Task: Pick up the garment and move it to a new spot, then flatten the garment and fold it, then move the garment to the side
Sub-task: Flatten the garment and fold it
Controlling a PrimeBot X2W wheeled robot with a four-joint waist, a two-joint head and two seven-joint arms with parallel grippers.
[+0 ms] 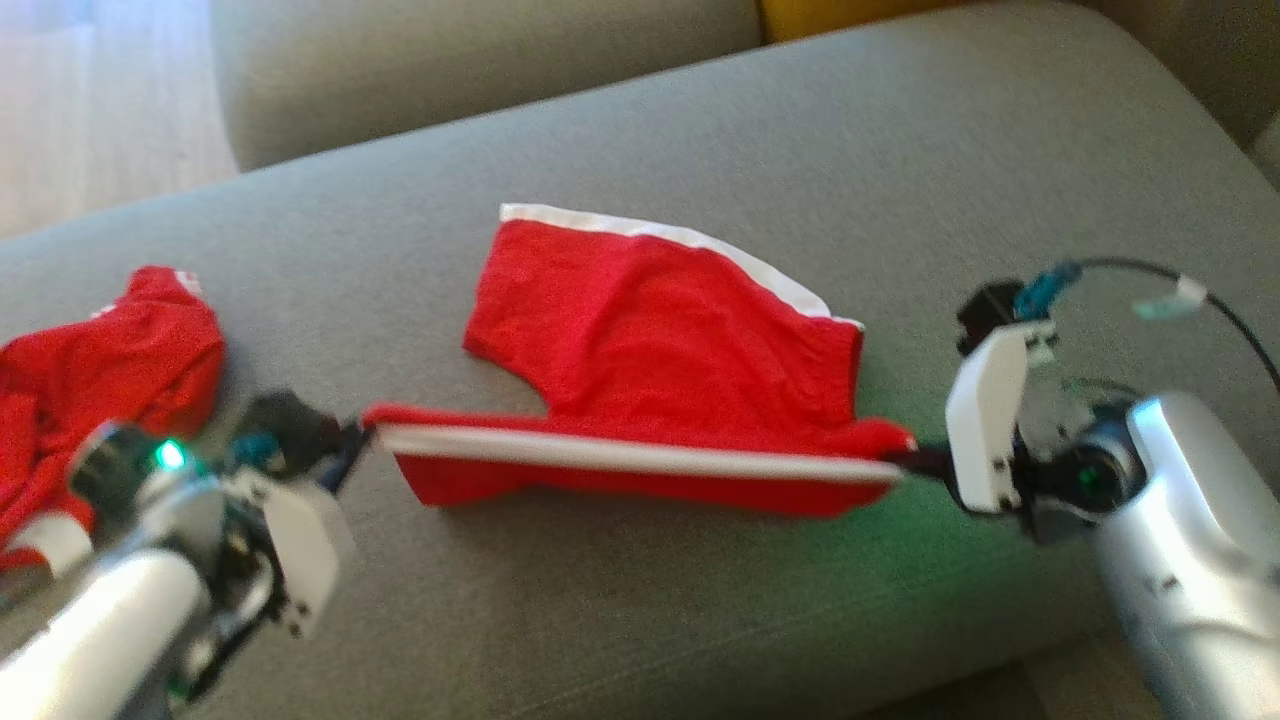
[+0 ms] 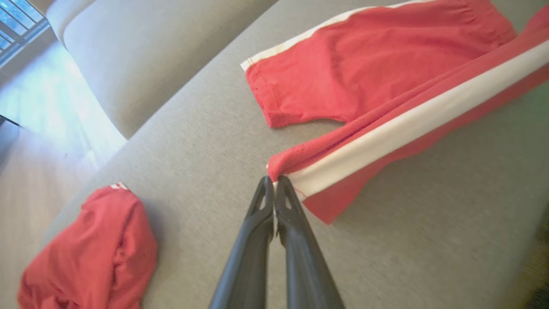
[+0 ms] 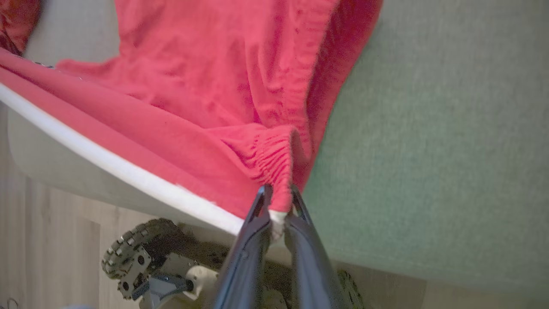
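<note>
The left gripper (image 2: 274,182) was pinched fully together on the hem corner of the red shorts (image 1: 660,340), right where the white side stripe (image 1: 620,455) ended. The right gripper (image 3: 279,206) was clamped on the gathered elastic waistband corner (image 3: 274,165) at the other end of that stripe, with a small tuft of cloth between its fingertips. Between the two grips the striped edge ran taut and nearly straight, raised a little off the grey sofa cushion (image 1: 800,150). The far leg lay flat on the cushion beyond it, with its own white stripe on the far side. The shorts sat mid-cushion, well apart from a second crumpled red garment (image 1: 100,380) off to the left.

This looked like the fold itself: the near leg was to be carried over onto the far one. To do it well, both grippers should travel together at the same height and pace, so the stripe stays straight and the tension even. Too much pull could slip the thin hem out of the left pinch. Too little would let the middle sag and drag wrinkles across the flat half. The lifted edge should come down lined up along the far stripe before either grip lets go.
</note>
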